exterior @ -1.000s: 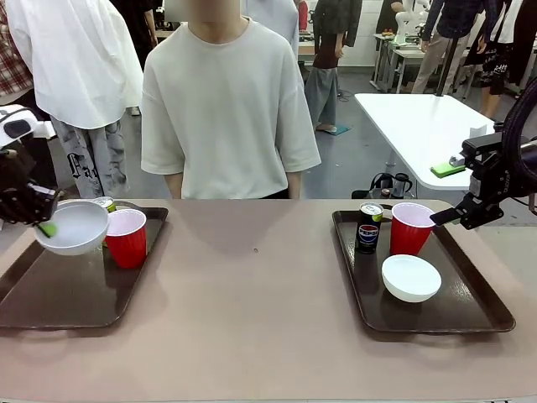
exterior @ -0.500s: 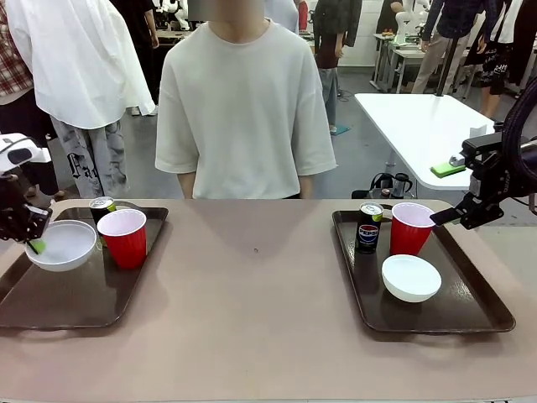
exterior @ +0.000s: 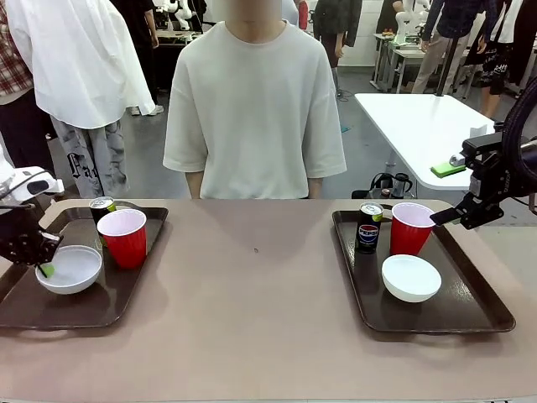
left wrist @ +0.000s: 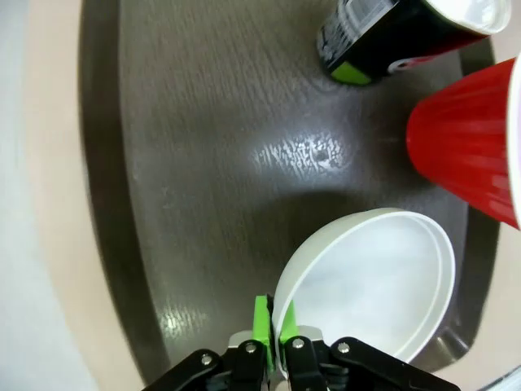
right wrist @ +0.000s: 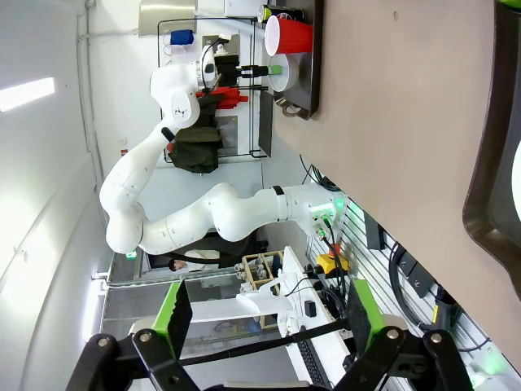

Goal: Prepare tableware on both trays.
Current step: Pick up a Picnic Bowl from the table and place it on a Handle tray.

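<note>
My left gripper (exterior: 42,267) is shut on the near-left rim of a white bowl (exterior: 72,268), held low over the left tray (exterior: 84,306). In the left wrist view the green pads (left wrist: 262,319) pinch the rim of the bowl (left wrist: 374,285), which is slightly tilted; I cannot tell whether it touches the tray (left wrist: 203,163). A red cup (exterior: 126,238) and a dark can (exterior: 102,208) stand behind the bowl. The right tray (exterior: 470,315) holds a can (exterior: 369,227), a red cup (exterior: 409,228) and a white bowl (exterior: 411,278). My right gripper (exterior: 440,218) hangs open beside that cup, holding nothing.
A person in a white T-shirt (exterior: 256,109) stands at the far edge, hands out of sight. Bare tan table (exterior: 252,294) lies between the trays. The right wrist view shows its open gripper (right wrist: 269,318) and the right tray's rim (right wrist: 488,171).
My left gripper has carried the bowl down and toward me, from above the tray's far left corner to low over the tray beside the red cup. The right arm has not moved.
</note>
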{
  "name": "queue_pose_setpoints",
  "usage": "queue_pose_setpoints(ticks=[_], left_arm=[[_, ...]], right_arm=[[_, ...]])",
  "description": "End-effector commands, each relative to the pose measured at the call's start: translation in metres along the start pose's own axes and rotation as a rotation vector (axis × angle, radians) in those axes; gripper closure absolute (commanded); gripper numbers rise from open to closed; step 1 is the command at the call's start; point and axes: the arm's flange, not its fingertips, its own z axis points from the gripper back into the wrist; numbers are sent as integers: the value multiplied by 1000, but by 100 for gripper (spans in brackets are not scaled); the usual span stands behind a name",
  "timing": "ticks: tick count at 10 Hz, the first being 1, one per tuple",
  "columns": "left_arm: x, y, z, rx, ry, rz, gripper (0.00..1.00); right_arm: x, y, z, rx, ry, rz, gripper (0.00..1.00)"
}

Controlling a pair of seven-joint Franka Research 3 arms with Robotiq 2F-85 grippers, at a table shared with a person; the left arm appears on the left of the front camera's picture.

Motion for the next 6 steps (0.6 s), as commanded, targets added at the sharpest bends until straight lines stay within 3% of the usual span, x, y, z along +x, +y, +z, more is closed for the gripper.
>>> queue_pose_setpoints(ticks=[1,2,3,4,5,6], left_arm=[[-10,7,-9,18,-1,-11,100],[-12,4,-8,12,0,-14,37],[-15,1,-1,21,-7,-24,37],[-17,-2,3,24,-8,-31,0],[-19,-6,8,35,-11,-37,73],[-22,-12,16,37,-19,-47,0]], right_arm=[[0,-2,2,-9,18,16,0],[0,-2,2,-9,18,16,0],[0,-2,2,-9,18,16,0],[0,-2,2,-9,18,16,0],[0,-2,2,-9,18,16,0],[0,-2,2,-9,18,16,0]])
